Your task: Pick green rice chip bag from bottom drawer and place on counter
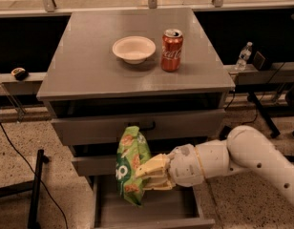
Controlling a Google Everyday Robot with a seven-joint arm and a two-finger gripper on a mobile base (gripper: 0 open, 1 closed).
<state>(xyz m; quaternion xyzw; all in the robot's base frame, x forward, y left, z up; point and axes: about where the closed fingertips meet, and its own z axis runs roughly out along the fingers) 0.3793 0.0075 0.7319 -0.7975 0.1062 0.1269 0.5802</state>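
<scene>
The green rice chip bag (129,163) is crinkly bright green with white lettering and tan chip pictures. My gripper (148,174) is shut on its right side and holds it upright in the air, above the open bottom drawer (152,211) and in front of the two upper drawers. My white arm (242,151) reaches in from the right. The grey counter (85,66) is above the bag, at the top of the cabinet.
A white bowl (133,48) and a red soda can (171,50) stand on the counter's back middle. The top drawer (137,125) and middle drawer (89,165) stick out a little. A water bottle (243,56) stands on a ledge at the right. Cables lie on the floor at the left.
</scene>
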